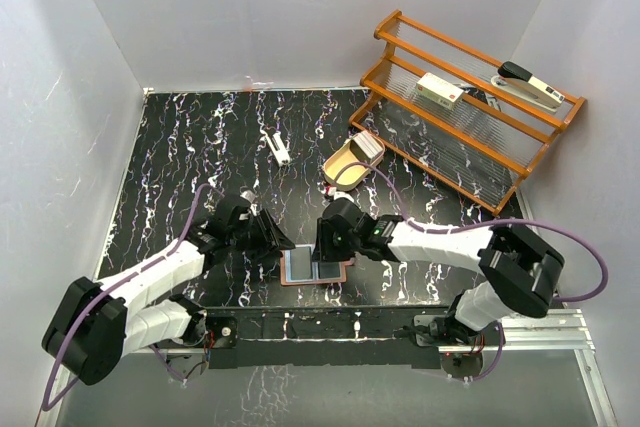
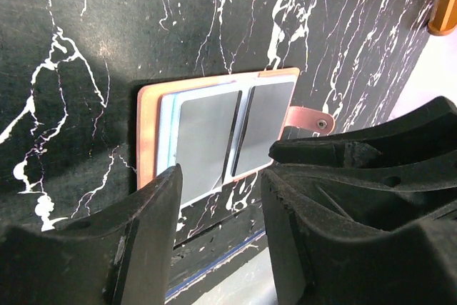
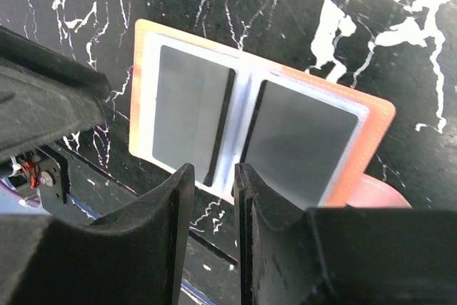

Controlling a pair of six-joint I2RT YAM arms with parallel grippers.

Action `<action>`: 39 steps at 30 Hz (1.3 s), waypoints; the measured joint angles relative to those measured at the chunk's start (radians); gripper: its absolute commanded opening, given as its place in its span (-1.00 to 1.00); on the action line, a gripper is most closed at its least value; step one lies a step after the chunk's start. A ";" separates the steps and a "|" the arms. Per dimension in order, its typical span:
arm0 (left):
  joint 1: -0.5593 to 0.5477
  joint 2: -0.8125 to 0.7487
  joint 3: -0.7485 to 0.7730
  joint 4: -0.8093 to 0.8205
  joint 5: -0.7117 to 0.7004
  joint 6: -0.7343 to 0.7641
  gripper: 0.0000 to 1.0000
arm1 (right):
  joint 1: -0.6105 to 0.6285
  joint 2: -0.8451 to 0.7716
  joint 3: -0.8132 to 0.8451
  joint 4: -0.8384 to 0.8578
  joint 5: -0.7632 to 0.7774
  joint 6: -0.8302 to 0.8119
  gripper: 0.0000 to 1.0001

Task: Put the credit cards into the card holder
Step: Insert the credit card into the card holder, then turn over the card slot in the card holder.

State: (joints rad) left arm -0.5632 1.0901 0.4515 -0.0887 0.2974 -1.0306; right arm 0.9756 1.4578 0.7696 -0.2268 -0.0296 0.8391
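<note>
The card holder (image 1: 315, 269) lies open and flat near the table's front edge, salmon-brown rim up, pale blue-grey inside with two grey panels. It also shows in the left wrist view (image 2: 214, 133) and the right wrist view (image 3: 243, 119), its tab (image 2: 307, 119) to one side. The credit cards (image 1: 366, 149) sit as a whitish stack in the tan oval tray (image 1: 343, 171), further back. My left gripper (image 1: 283, 244) (image 2: 221, 176) is open and empty at the holder's left edge. My right gripper (image 1: 322, 243) (image 3: 213, 173) hovers over the holder, jaws a narrow gap apart, nothing between them.
A wooden rack (image 1: 470, 97) stands at the back right with a white box (image 1: 438, 89) and a black-and-white stapler-like item (image 1: 530, 85) on it. A small white object (image 1: 278, 149) lies mid-table. White walls enclose three sides.
</note>
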 measured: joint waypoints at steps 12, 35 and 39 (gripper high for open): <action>0.008 -0.005 -0.050 0.046 0.045 -0.013 -0.19 | 0.004 0.111 0.111 -0.002 -0.002 -0.025 -0.52; 0.018 0.098 -0.060 0.126 0.098 -0.026 -0.01 | 0.004 0.198 0.085 0.033 0.000 -0.024 -1.00; 0.018 0.090 -0.060 0.138 0.100 -0.018 -0.03 | 0.004 0.197 0.083 0.038 -0.002 -0.024 -1.00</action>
State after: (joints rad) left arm -0.5449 1.1801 0.3920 0.0490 0.3969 -1.0481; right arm 0.9798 1.6547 0.8524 -0.1886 -0.0311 0.8146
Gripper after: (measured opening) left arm 0.494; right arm 0.006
